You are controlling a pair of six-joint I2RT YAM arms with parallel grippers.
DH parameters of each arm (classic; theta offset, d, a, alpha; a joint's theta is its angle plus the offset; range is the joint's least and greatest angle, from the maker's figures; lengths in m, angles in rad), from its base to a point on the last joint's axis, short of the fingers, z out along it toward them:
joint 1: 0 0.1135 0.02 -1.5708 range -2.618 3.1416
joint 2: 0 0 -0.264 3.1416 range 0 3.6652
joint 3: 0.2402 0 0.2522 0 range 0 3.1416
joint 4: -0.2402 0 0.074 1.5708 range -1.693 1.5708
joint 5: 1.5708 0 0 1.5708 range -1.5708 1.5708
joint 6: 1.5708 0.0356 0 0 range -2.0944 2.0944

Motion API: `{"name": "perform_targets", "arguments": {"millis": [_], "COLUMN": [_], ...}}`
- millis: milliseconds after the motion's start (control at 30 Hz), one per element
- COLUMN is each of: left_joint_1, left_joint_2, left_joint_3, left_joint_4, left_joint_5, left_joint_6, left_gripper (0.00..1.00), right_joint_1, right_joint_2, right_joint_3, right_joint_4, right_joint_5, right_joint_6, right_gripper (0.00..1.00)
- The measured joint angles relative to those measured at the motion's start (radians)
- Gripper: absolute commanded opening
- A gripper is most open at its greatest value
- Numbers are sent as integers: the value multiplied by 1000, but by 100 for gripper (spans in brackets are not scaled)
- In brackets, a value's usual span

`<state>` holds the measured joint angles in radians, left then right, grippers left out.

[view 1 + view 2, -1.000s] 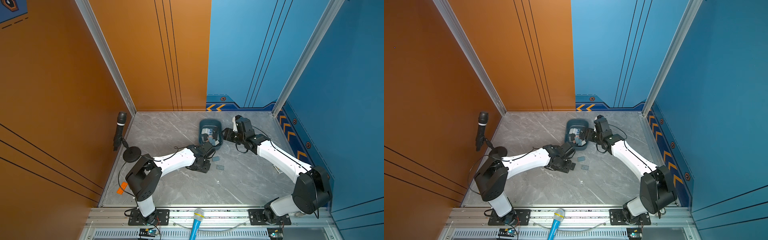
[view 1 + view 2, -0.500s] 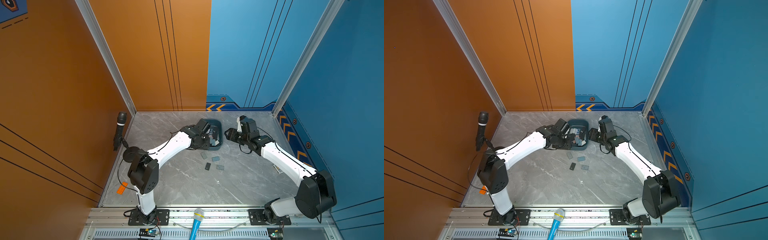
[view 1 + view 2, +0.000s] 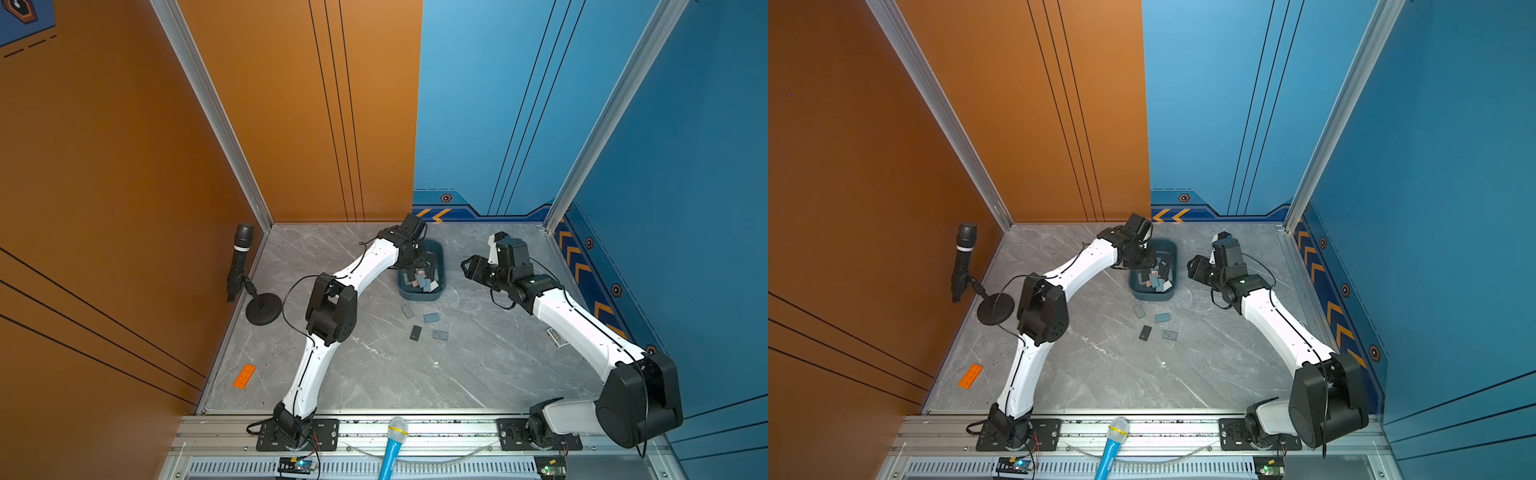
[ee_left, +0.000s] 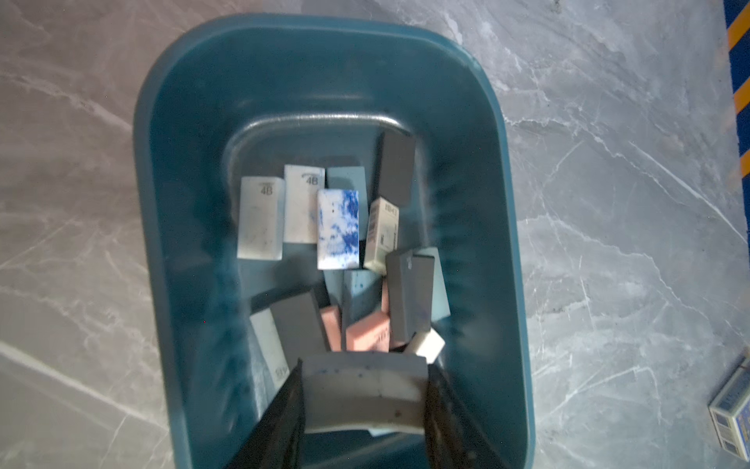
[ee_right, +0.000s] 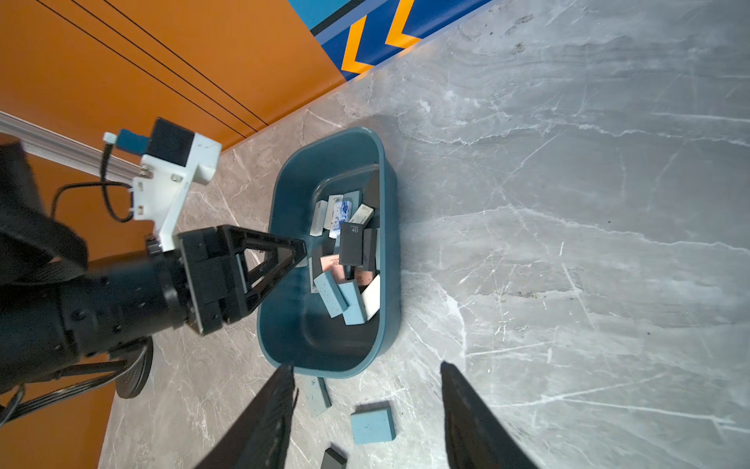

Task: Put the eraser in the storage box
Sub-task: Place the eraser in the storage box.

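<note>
Trouble from here would most likely come at release; the eraser (image 4: 365, 392) looks bowed between the left jaws, so it may be squeezed hard enough to spring sideways when they part, or cling to one jaw and drop late; in the right wrist view the tips of the left jaws sit close to one long wall of the storage box (image 5: 324, 359) rather than over its middle, so a skewed drop could strike the rim and tumble onto the bench (image 5: 568, 243); the box looks light, and a jaw brushing that wall on the way down might shove it; the heap of erasers (image 4: 337, 227) already inside is uneven, so a new piece may land on edge or lean against a wall, which I judge harmless to the task; the left jaws are part-way closed on the eraser, one at each end, its broad pale-grey face towards the wrist camera; it hangs over the box's interior, seemingly clear of the pile beneath; the right jaws stand apart with nothing between them, hovering beside the box over the bench, near the loose erasers (image 3: 431, 318) lying there.
</note>
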<state>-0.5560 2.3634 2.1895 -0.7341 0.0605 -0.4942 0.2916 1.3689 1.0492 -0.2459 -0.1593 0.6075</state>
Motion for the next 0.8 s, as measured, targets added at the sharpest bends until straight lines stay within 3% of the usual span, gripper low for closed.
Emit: {"name": "perform_targets", "arguments": {"millis": [167, 400, 667, 800], "left_joint_1": [11, 21, 21, 18], "left_joint_2": [132, 233, 232, 182], "left_joint_3": [167, 313, 320, 252], "left_joint_4": [0, 1, 5, 6], "left_joint_5": [-16, -41, -45, -45], "left_joint_6": [-3, -21, -23, -22], "left_gripper": [47, 58, 60, 60], "right_joint_1": [-18, -24, -24, -14], "right_joint_2": [-12, -15, -47, -91], "right_joint_3": [-2, -4, -4, -4], "right_joint_4": [0, -2, -24, -72], "right_joint_5": [-10, -24, -26, -28], "right_joint_6": [0, 0, 0, 0], "right_gripper": [59, 59, 59, 58]}}
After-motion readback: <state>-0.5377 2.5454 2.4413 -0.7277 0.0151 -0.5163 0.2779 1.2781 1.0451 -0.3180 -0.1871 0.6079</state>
